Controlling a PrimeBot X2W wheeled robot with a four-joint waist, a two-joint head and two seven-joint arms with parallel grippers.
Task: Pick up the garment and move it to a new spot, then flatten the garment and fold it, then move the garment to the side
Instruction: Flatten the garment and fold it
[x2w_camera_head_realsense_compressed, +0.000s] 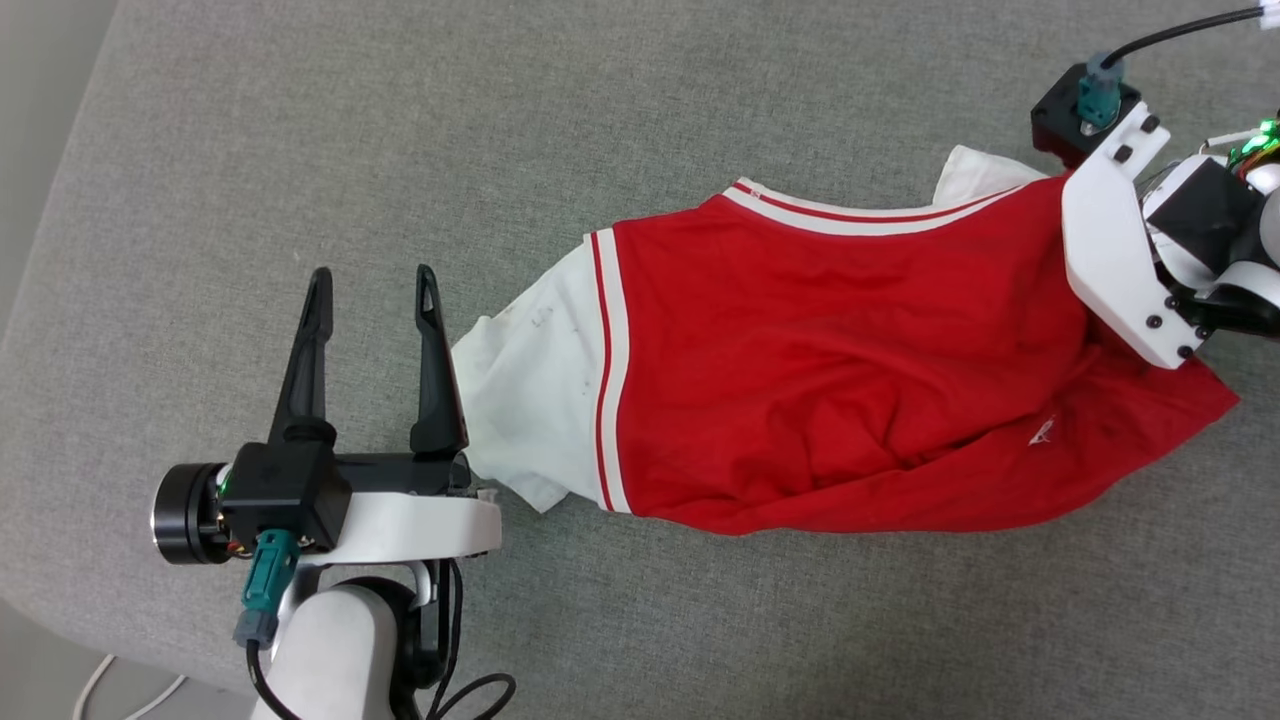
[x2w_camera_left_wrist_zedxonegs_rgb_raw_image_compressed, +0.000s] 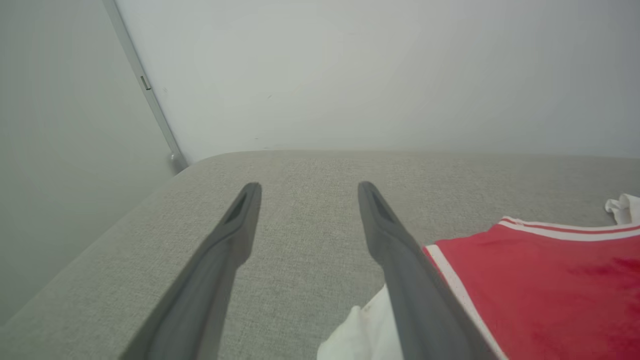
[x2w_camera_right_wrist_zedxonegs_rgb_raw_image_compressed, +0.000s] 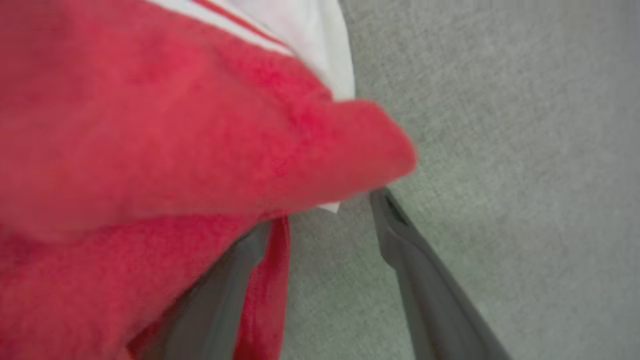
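The garment (x2w_camera_head_realsense_compressed: 820, 350) lies rumpled across the centre-right of the head view on a grey surface (x2w_camera_head_realsense_compressed: 400, 150), the left gripper (x2w_camera_head_realsense_compressed: 373, 272) gaping empty beside its white edge at lower left, the right gripper (x2w_camera_right_wrist_zedxonegs_rgb_raw_image_compressed: 322, 215) parted too, red cloth draped over one finger.

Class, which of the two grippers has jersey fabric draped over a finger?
The right gripper: red jersey cloth covers one finger; the left gripper stands open beside the white sleeve, uncovered.
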